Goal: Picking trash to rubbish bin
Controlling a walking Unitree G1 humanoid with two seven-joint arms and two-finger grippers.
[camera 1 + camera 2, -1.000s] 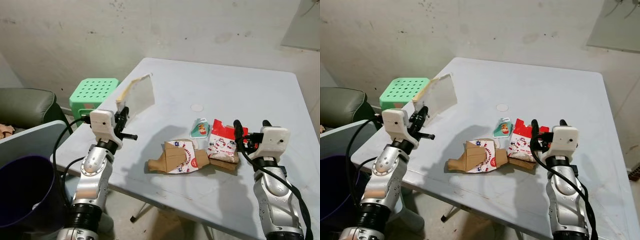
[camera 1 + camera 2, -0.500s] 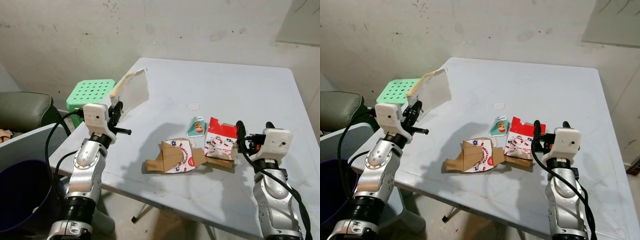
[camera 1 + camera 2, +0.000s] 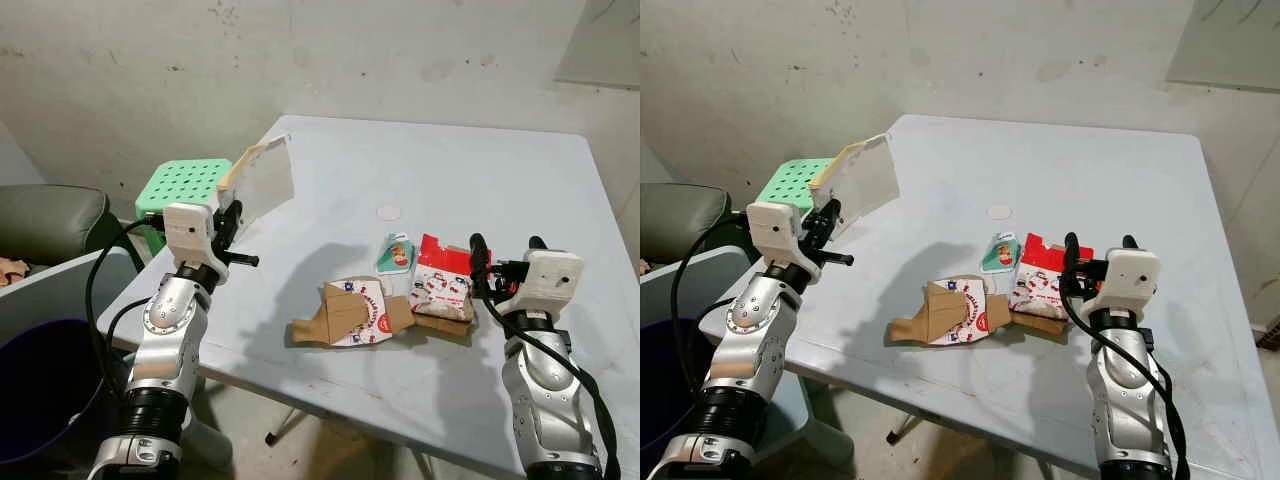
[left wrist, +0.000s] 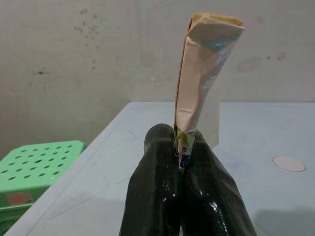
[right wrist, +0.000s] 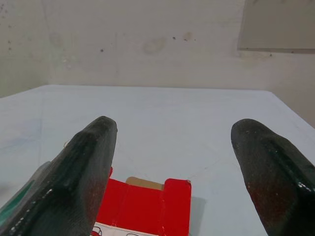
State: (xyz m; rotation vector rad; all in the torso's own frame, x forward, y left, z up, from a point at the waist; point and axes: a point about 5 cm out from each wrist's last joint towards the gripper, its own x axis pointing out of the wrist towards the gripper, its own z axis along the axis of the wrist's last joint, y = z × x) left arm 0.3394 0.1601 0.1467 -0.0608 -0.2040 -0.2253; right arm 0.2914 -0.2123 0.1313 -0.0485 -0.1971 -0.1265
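Flattened wrapper (image 3: 262, 180), pinched tight in the left gripper (image 3: 231, 222), held up over the table's left edge; right gripper (image 3: 500, 262) hung spread apart above the red carton (image 3: 445, 285).

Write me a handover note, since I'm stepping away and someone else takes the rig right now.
Left gripper: shut on a flattened pale carton, held up over the table's left edge.
Right gripper: open, empty, just short of the red-and-white box.
On the white table: that box, a brown flattened box, a small teal packet.
The dark bin sits low on the robot's left.
Done: one carton picked up. Left: drop it in the bin, then clear the other three.
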